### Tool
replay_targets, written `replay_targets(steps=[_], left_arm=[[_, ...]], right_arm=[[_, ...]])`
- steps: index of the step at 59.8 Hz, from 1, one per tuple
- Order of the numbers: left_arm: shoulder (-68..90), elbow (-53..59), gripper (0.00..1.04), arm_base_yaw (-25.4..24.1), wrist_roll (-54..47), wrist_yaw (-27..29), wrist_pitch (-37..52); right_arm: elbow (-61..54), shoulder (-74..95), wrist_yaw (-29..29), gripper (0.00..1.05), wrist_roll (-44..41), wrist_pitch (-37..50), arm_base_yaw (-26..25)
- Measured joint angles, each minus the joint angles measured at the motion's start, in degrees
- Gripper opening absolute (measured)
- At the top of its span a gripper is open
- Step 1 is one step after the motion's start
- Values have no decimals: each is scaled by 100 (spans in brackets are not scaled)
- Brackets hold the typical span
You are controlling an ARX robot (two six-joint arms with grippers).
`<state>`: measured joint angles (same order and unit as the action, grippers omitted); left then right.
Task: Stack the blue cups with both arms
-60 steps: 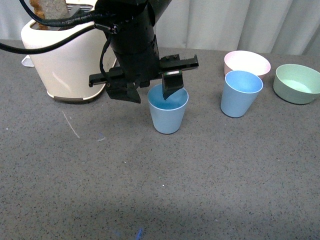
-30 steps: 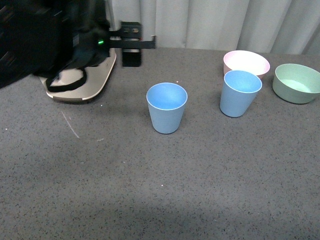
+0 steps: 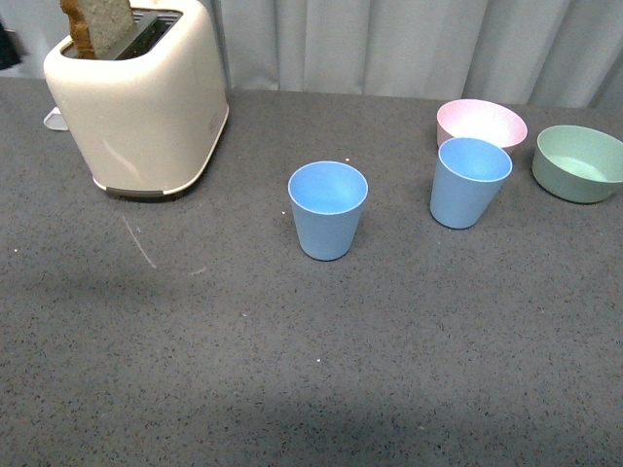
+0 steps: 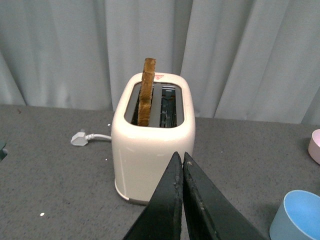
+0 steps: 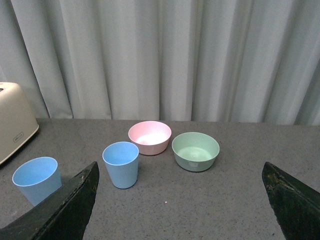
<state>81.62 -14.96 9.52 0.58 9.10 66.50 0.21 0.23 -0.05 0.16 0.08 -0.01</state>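
On table [image 3: 292,389], blue cup [image 3: 328,209], 2nd cup [image 3: 470,182] — open gap btwn.

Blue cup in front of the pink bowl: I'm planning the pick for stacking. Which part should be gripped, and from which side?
Probably the rim, from straight above, pinching one wall of the blue cup. It stands upright with its mouth open, and the pink bowl sits close behind it, leaving little room for a sideways approach there.

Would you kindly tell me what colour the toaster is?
The toaster is cream; the front view shows it best.
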Motion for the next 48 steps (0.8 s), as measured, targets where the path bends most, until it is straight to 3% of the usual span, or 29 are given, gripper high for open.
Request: replay_targets(steps=[24, 31, 48], left_arm=[[-1980, 1025, 4, -494, -11, -472, -1036], [-2608, 1189, 4, -903, -15, -866, -1486], [-3849, 1379, 4, -938, -15, -909, -2516]], right_arm=[[0, 0, 0, 95, 0, 0, 0], [0, 0, 0, 95, 0, 0, 0], [0, 0, 0, 95, 0, 0, 0]])
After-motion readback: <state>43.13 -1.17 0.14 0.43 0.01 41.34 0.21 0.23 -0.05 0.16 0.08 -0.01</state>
